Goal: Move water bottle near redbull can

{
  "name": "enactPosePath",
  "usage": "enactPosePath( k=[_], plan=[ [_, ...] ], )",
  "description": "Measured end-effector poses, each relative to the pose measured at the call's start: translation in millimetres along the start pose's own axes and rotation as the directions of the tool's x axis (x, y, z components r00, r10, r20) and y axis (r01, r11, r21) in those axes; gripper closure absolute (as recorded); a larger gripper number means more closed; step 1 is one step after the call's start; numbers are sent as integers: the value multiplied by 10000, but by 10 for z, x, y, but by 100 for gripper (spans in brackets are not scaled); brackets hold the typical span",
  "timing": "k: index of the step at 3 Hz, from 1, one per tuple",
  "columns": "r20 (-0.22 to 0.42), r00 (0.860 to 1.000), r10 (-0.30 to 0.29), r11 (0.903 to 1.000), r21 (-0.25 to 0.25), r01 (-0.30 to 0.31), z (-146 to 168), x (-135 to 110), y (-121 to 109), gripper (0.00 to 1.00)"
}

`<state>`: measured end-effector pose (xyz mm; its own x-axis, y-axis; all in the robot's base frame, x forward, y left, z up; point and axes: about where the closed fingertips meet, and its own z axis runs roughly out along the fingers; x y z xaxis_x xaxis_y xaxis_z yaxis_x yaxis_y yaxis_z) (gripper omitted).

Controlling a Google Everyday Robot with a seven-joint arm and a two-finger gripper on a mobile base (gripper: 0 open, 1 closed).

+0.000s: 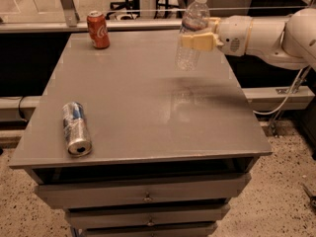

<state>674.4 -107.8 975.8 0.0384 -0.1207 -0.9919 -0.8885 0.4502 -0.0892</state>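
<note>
The water bottle (191, 29) is clear plastic with a white cap, upright and lifted above the back right of the grey table (148, 112). My gripper (196, 40) reaches in from the right and is shut on the bottle's middle with its tan fingers. The redbull can (76, 128), silver and blue, lies on its side near the table's front left edge, far from the bottle.
A red cola can (98, 29) stands upright at the table's back left corner. The white arm (266, 33) spans the right side above the table edge. Drawers sit below the tabletop. A rail runs behind the table.
</note>
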Motion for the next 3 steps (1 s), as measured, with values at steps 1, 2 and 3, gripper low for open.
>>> enactPosePath(
  k=[1, 2, 3],
  plan=[
    [-5, 10000, -1, 10000, -2, 1, 1, 1, 0, 100],
    [-2, 10000, 45, 9973, -730, -45, 297, 55, 376, 100],
    [-61, 10000, -3, 9799, -1996, -9, 806, 127, 1040, 100]
  ],
)
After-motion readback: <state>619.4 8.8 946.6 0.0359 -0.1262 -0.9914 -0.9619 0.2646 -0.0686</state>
